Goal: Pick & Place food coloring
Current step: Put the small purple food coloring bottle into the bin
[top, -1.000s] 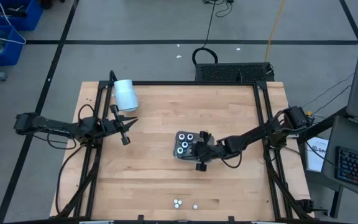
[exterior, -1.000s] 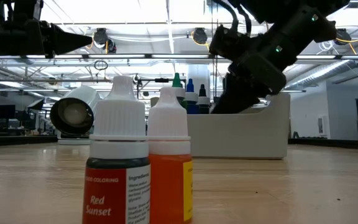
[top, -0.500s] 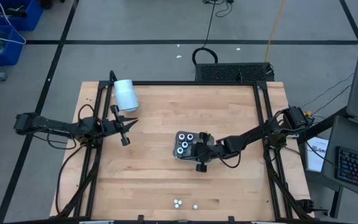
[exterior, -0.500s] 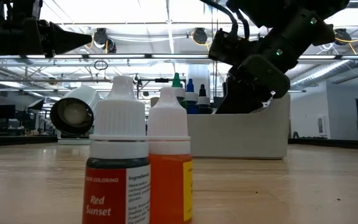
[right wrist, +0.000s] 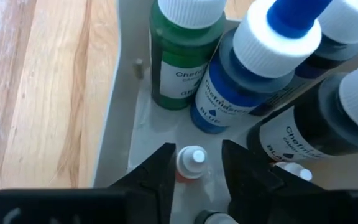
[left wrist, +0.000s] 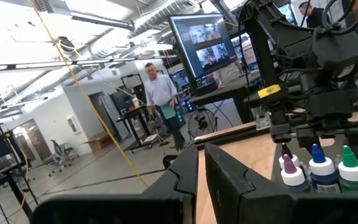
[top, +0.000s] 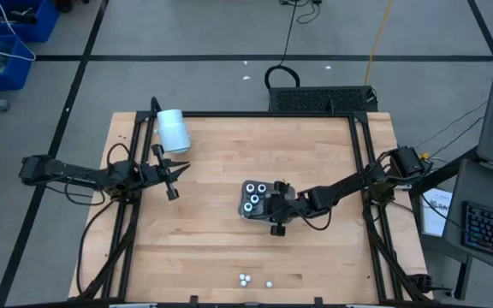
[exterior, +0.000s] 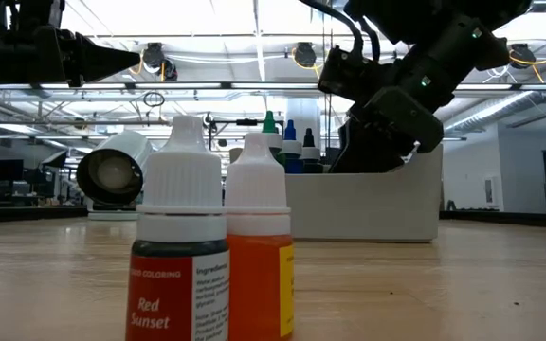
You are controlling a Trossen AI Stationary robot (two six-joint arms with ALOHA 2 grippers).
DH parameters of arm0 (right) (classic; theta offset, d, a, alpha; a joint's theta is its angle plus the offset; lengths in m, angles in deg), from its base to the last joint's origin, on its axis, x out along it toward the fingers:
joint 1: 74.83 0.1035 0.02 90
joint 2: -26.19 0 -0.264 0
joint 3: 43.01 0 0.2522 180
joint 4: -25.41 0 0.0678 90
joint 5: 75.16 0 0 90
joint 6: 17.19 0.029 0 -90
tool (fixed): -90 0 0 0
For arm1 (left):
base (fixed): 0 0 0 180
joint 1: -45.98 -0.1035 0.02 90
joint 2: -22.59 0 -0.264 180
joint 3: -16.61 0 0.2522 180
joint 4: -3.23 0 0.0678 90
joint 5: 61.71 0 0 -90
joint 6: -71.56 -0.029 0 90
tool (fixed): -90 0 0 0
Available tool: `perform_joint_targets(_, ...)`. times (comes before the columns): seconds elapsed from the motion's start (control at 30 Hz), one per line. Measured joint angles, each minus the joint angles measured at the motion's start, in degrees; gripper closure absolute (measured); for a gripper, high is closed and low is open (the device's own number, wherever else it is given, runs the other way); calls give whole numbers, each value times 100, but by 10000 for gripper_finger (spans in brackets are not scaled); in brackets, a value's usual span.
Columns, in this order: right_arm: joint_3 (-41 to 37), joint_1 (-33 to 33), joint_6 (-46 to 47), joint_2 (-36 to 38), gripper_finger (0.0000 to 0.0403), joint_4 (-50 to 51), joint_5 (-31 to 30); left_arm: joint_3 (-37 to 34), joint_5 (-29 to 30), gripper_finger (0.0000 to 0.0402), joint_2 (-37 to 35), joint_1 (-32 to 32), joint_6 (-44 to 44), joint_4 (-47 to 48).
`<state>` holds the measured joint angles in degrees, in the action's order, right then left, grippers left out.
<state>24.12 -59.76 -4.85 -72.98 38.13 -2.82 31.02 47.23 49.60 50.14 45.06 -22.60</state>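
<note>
While the left end effector (top: 175,190) hangs closed over bare tabletop, the right end effector (right wrist: 196,163) straddles, parted, a small bottle (right wrist: 190,163) against the tray wall (right wrist: 122,106).

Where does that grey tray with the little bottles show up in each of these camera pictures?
High view: grey tray mid-table, under the right gripper.
Low view: pale box behind the near bottles.
Left wrist view: partly visible around its bottles, at the right.
Right wrist view: its floor and wall show between the bottles, right of bare tabletop.
Shared landmark: green-capped bottle.

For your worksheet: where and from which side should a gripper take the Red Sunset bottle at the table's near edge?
Grip the Red Sunset bottle at its white cap, coming straight down. It stands upright with an orange bottle close beside it, so low side access looks cramped; the narrow cap stays exposed.
</note>
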Motion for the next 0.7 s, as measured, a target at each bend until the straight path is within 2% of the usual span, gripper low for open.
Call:
perform_joint_targets(0.2, 0, 0, -471, 437, 278, 52, -3, -2, 0, 364, -2, 0, 0, -1)
perform_joint_targets(0.37, -14, 2, -1116, 1568, 279, 738, -3, -2, 2, 364, 0, -2, 8, -4)
perform_joint_targets(0.43, -251, 0, -1365, 2168, 287, 677, 240, -1, 0, 364, -1, 0, 9, -4)
perform_joint_targets(0.53, -898, 0, -1631, 3064, 320, -35, 761, -2, 0, 364, 0, -1, 22, -7)
perform_joint_targets(0.7, -2336, -343, -1728, 4418, 394, -1079, 787, -1, -395, 364, 0, -2, -27, -80)
